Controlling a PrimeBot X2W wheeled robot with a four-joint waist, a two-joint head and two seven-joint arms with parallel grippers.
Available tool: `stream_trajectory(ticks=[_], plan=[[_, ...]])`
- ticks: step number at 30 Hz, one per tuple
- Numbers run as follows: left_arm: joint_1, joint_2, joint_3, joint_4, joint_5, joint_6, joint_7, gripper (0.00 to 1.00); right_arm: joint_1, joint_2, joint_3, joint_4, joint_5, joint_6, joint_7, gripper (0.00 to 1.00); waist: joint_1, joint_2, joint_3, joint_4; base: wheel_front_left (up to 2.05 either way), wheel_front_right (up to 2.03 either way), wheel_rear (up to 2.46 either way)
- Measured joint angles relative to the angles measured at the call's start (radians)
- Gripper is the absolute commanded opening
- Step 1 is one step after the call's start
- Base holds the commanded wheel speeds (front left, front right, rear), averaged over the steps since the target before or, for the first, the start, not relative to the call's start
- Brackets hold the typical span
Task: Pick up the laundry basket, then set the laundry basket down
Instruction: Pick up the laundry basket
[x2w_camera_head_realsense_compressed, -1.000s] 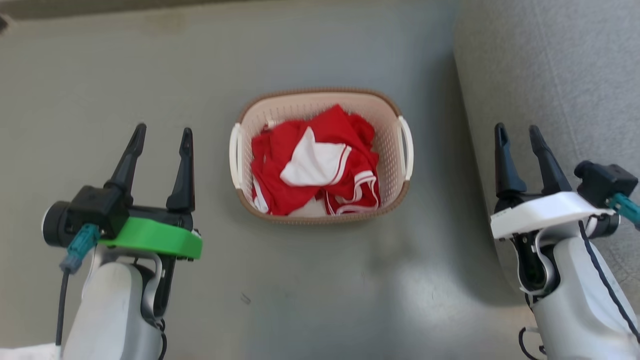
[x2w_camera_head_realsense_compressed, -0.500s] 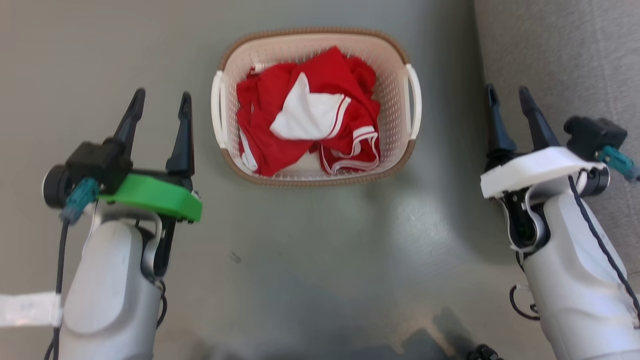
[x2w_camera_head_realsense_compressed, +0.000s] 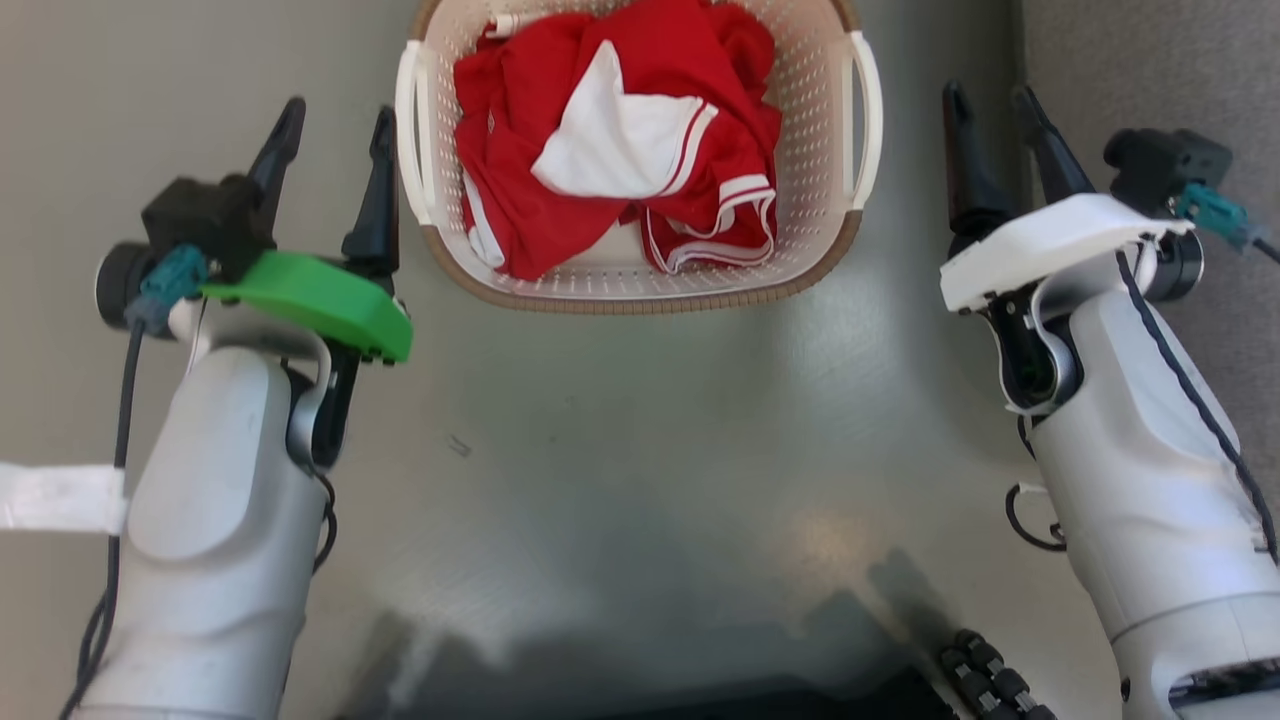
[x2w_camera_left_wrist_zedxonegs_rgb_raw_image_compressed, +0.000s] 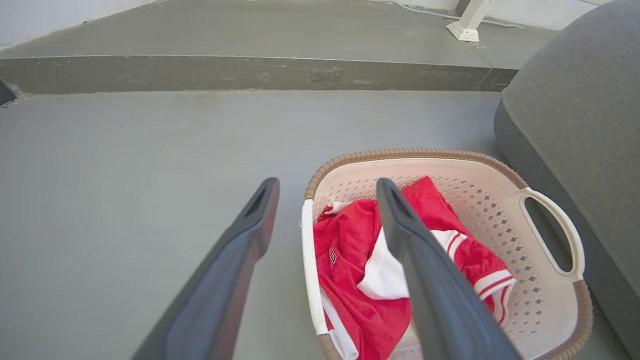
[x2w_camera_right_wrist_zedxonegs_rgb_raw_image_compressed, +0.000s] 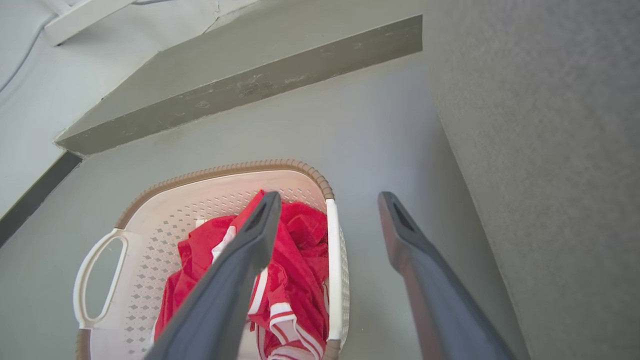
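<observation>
Head view shows laundry basket between left pincer and right pincer

Left hand and right hand, both spread, empty.

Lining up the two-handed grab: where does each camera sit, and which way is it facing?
Head view: on the head, looking down; forearms, left end effector and right end effector flank the laundry basket.
Left wrist view: left wrist, looking along its own fingers at the basket's left handle.
Right wrist view: likewise, at the right handle.
All share the red clothes.
</observation>
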Motion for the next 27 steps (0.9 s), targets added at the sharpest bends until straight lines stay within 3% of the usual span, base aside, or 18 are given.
stream_trajectory(ticks=[15,27], plan=[[-0.202,-0.001,-0.049,0.165,-0.1,0.0,0.081,1.0,-0.193,0.0,0.028,0.167,0.013,0.0,0.029,1.0,0.0,0.0,0.154,0.003,0.0,0.0,0.0],[-0.313,-0.003,-0.076,0.294,-0.135,0.0,0.132,1.0,-0.284,-0.001,0.087,0.274,0.087,0.006,0.037,1.0,0.0,0.0,0.237,0.015,0.0,0.0,0.0]])
